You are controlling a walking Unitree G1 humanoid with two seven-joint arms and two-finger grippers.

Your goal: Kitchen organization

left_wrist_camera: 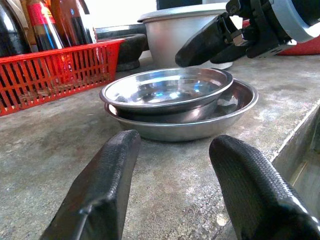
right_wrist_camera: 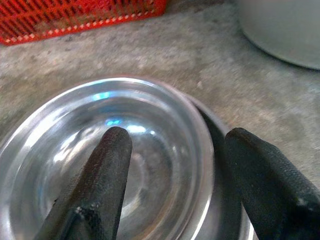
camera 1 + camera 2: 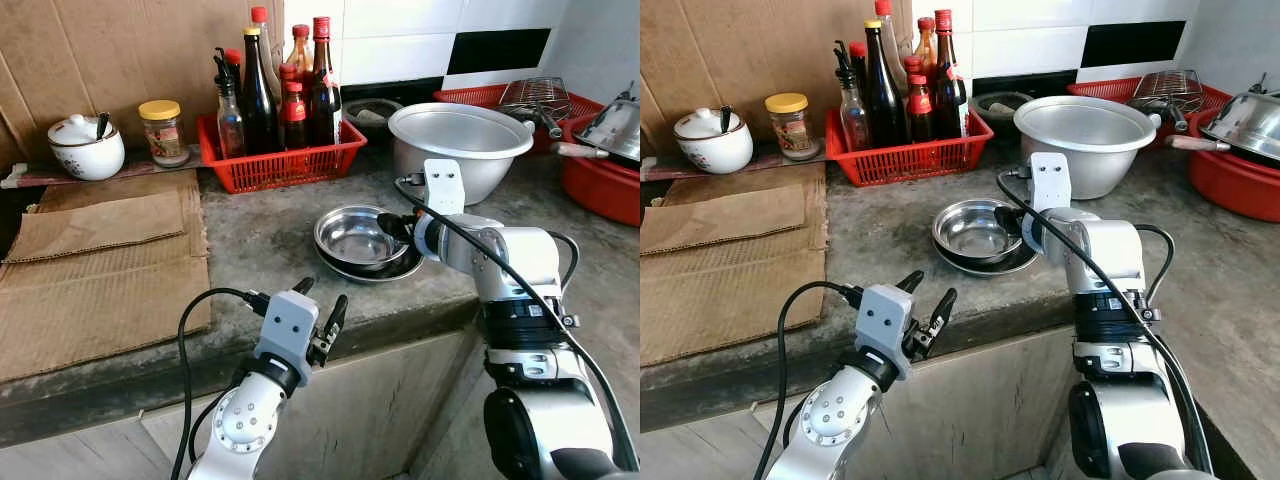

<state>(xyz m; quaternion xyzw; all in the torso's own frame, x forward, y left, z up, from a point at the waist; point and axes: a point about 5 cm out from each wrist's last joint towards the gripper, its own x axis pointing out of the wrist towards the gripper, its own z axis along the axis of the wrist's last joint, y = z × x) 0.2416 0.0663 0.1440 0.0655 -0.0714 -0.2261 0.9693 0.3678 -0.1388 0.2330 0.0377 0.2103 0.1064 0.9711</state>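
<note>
Bowl point(image 3: 358, 236) upright, round, mouth up.

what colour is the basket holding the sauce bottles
Red, a slotted plastic basket; clearest in the left eye view.

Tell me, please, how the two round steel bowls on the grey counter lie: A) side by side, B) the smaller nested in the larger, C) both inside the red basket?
B: the smaller round steel bowl sits nested inside the larger steel bowl, with the right claw open over their rim.
</note>
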